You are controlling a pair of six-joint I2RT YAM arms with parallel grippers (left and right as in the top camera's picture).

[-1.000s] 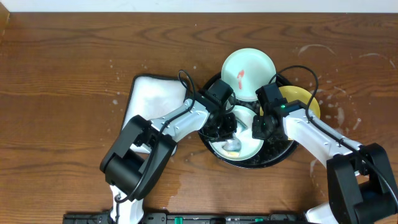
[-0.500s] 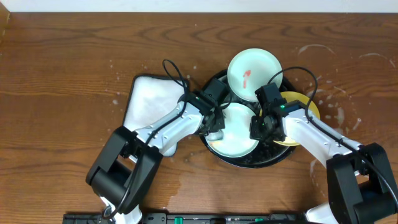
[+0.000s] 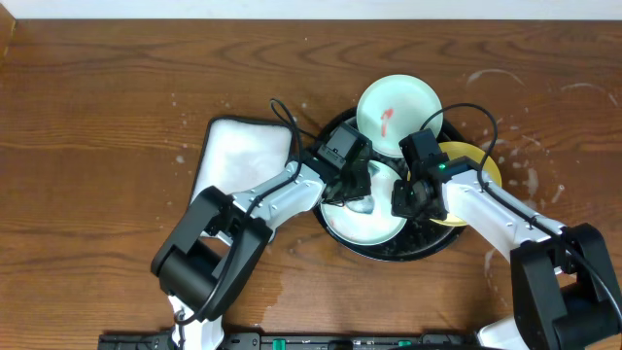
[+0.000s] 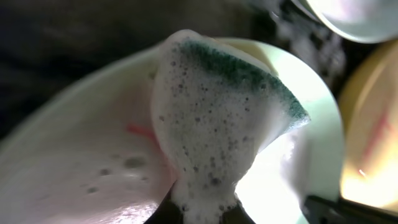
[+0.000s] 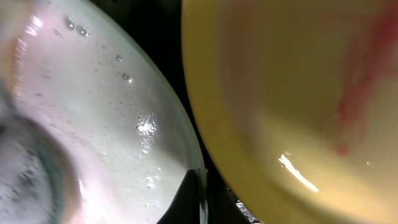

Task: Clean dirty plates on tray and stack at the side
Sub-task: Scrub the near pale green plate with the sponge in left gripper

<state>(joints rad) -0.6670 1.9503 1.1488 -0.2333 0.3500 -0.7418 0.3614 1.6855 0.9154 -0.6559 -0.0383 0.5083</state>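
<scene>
The tray [image 3: 428,243] is seen right of centre in the overhead view, on the tabletop [image 3: 97,117]. Three plates are found in or on it. A lower mint plate [image 3: 360,222] lies inside at the tray's left. An upper mint plate [image 3: 398,112], marked with a red smear [image 3: 385,119], lies across the tray's upper rim. A yellow plate [image 3: 471,160] sits at the right rim, partly hidden by the right arm.

The left arm is stretched from the lower left of the frame up and to the right and is bent at the elbow. The left gripper [image 3: 355,185] is lowered over the lower mint plate. Its fingers are pinched on a foamy sponge [image 4: 217,124], green along its upper edge, which is pressed on the plate's face beside a red mark [image 4: 140,130].

The right arm is reached in from the lower right, and the right gripper [image 3: 406,197] is set at the lower mint plate's right edge. In the right wrist view its fingers [image 5: 186,196] are closed on that plate's rim, with the yellow plate just beside. A white tray [image 3: 238,156] lies left of the tray.
</scene>
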